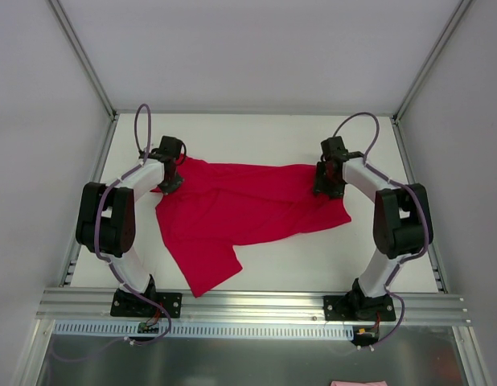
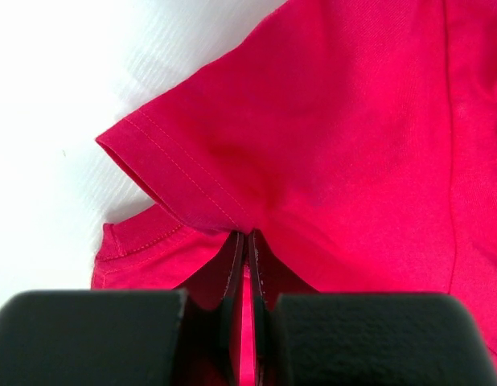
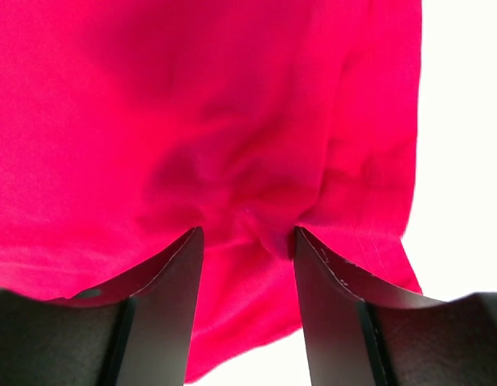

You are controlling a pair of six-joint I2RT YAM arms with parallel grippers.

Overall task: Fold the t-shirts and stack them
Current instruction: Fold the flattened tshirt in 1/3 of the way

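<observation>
One crimson-red t-shirt (image 1: pixel 240 209) lies partly spread on the white table (image 1: pixel 256 137), with one end trailing toward the front edge. My left gripper (image 1: pixel 170 183) is at the shirt's far left corner. In the left wrist view it (image 2: pixel 247 235) is shut on a thin fold of the t-shirt (image 2: pixel 329 145) beside a hemmed sleeve (image 2: pixel 168 173). My right gripper (image 1: pixel 327 186) is at the shirt's far right corner. In the right wrist view its jaws (image 3: pixel 247 233) stand apart, straddling a bunched wrinkle of the t-shirt (image 3: pixel 216 121).
An aluminium rail (image 1: pixel 248 301) runs along the table's near edge, with both arm bases on it. White walls enclose the table on the left, back and right. A pink scrap (image 1: pixel 357 383) shows at the bottom edge below the rail.
</observation>
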